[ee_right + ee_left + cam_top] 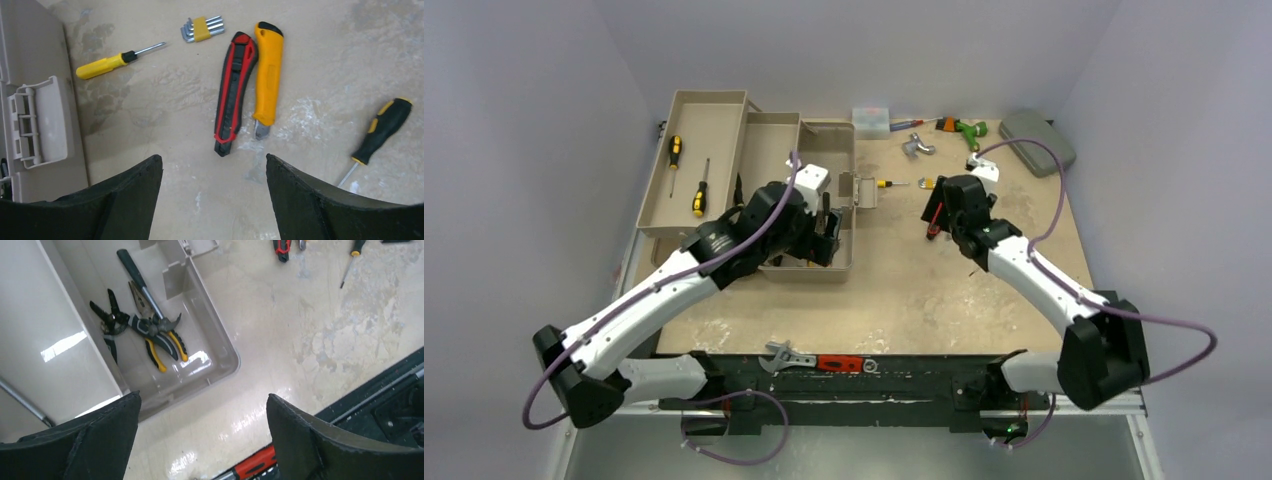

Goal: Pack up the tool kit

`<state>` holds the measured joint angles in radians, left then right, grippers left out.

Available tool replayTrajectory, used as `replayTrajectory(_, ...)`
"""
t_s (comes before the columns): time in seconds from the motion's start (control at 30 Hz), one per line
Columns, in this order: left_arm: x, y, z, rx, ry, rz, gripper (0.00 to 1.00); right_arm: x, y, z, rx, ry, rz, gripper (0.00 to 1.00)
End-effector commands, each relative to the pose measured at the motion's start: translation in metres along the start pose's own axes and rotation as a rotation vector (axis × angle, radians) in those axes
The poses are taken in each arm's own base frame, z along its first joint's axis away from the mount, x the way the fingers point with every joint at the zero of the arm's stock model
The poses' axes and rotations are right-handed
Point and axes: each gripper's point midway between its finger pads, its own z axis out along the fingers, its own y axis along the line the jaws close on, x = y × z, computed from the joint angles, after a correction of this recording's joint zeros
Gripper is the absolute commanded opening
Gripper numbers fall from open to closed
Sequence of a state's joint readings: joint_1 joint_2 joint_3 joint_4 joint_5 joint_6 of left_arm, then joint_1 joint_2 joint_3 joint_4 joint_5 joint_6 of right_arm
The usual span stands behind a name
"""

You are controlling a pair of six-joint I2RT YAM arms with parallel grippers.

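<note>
Sprawling open across the ten o'clock part of the table [944, 290], the beige toolbox [714, 120] is the biggest thing in front of me. Its fold-out trays are swung out to nine o'clock of the deep main compartment.

The left gripper [202, 440] hangs over that compartment's near end, its fingers [100, 440] spread wide with nothing between them. The right gripper [212, 200] hovers over bare tabletop at three o'clock of the box, spread and empty too.

A grey-green case [1036, 140] sits in the one o'clock corner. A small clear box [871, 120] sits at twelve.

Down in the compartment lie what looks like a hammer [137, 277], yellow-and-black pliers [165, 340] and black cutters [107, 315], all bunched together.

Below the right gripper a red-and-black knife [232, 95] and a yellow knife [267, 75] lie side by side. A black-and-yellow screwdriver [382, 130] is at four o'clock of them, a yellow-handled screwdriver [107, 64] at ten and a hex key set [201, 28] at eleven.

Two more screwdrivers [674, 152] rest in the outer tray. At the table's six o'clock edge lies a silver wrench [786, 355] with a red handle.
</note>
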<state>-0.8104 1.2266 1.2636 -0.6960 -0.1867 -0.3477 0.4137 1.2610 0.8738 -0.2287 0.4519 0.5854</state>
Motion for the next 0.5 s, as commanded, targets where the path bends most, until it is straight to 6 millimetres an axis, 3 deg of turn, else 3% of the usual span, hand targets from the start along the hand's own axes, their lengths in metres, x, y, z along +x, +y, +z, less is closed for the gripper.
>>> replayTrajectory(0.0, 0.008, -0.005, -0.028, 0.073, -0.070, -0.030, 0.95, -0.009, 0.025, 0.014, -0.043, 0.059, -0.041, 0.72)
replayTrajectory(0.1, 0.018, 0.004, -0.051, 0.069, -0.070, -0.021, 0.97, -0.007, 0.030, 0.029, -0.021, 0.092, -0.020, 0.68)
replayTrajectory(0.3, 0.028, 0.033, -0.086, -0.031, -0.013, 0.081, 0.97, 0.002, 0.018, 0.067, 0.136, 0.147, 0.008, 0.72)
replayTrajectory(0.47, 0.044, 0.042, -0.095, -0.030, 0.014, 0.180, 0.97, 0.009, 0.013, 0.091, 0.180, 0.186, 0.023, 0.71)
